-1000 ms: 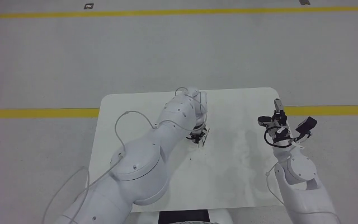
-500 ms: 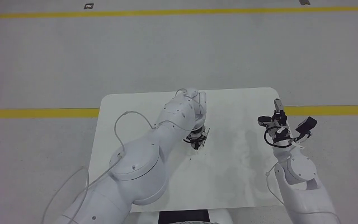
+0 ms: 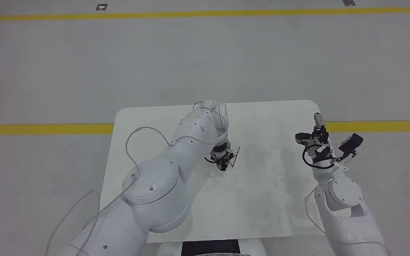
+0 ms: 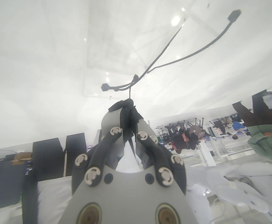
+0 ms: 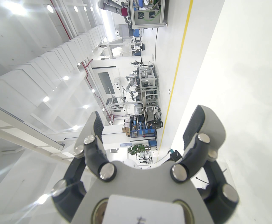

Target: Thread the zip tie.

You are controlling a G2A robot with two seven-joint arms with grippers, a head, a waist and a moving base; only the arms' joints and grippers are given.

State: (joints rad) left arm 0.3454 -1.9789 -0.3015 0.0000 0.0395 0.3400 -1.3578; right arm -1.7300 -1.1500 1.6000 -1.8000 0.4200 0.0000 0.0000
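My left gripper [image 3: 222,158] hovers over the middle of the white table [image 3: 275,198], shut on thin black zip ties [image 3: 234,156]. In the left wrist view the fingertips [image 4: 125,107] pinch a strap end. Beyond the left gripper [image 4: 128,104], the zip ties [image 4: 136,78] spread over the table: one square head [image 4: 105,87] lies close by, and another head [image 4: 234,14] sits at the far end of a long curved strap. My right gripper [image 3: 311,128] stays at the table's right edge, and in its wrist view the right gripper [image 5: 148,114] is open and holds nothing.
The white table's front edge [image 3: 211,237] is near the robot. A yellow floor line [image 3: 57,128] runs on both sides of the table. In the right wrist view, machinery racks [image 5: 146,12] stand far off in the hall.
My left arm has shifted slightly left and nearer, while the zip ties on the table have stayed about where they were. The right arm has not moved.
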